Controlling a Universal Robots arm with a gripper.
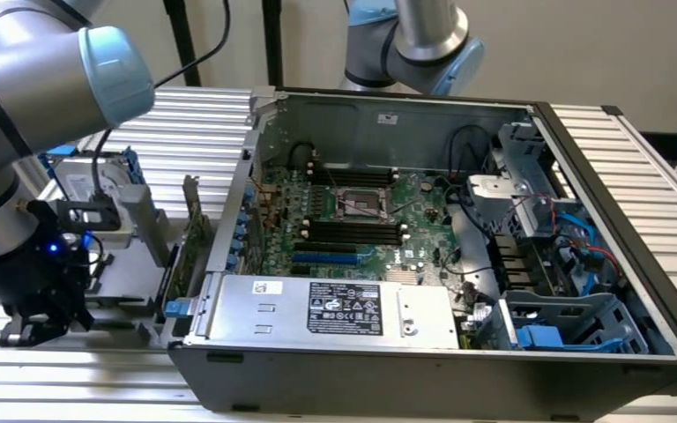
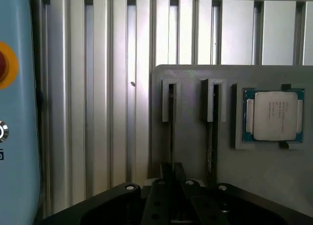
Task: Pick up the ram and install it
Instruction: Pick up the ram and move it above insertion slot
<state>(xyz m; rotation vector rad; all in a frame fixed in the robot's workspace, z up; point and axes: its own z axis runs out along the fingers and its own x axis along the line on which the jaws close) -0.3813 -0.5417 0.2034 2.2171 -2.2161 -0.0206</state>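
- Starting right at the pincer (image 2: 173,175): its black fingertips are pressed almost together on the top edge of the ram (image 2: 171,122), which stands on edge in a slot of the grey holder (image 2: 195,151).
- From the exterior view, the pincer (image 1: 24,333) hangs low at the exterior view's left, outside the case.
- Count the holder's slots: two, side by side, each with one thin dark stick in it. The ram is in the slot farther from the processor. The second stick (image 2: 213,127) sits in the nearer slot, just beside the fingertips but apart from them.
- One processor (image 2: 274,115), silver lid up, lies in its own square pocket of the same holder.
- A pale blue panel (image 2: 17,137) with an orange button (image 2: 5,66) crowds in beside the holder.
- Under it all is the ribbed aluminium table (image 2: 98,98).
- Moving out: one silver hard drive (image 1: 85,181) in a blue frame stands near the arm (image 1: 33,88).
- One upright expansion card (image 1: 194,231) and the case's side wall stand between the pincer and the motherboard.
- One open computer case (image 1: 433,383) lies on its side on the table.
- Inside it are a motherboard (image 1: 421,207) with a processor socket (image 1: 356,204) and black memory slots (image 1: 351,233) on both sides of the socket.
- Also inside are a silver power supply (image 1: 338,308) at the front, a drive cage (image 1: 562,326) with blue plastic parts, and blue and red cables (image 1: 585,251).
- Farthest back, a second arm (image 1: 421,44) rises behind the case, which makes two arms in all.
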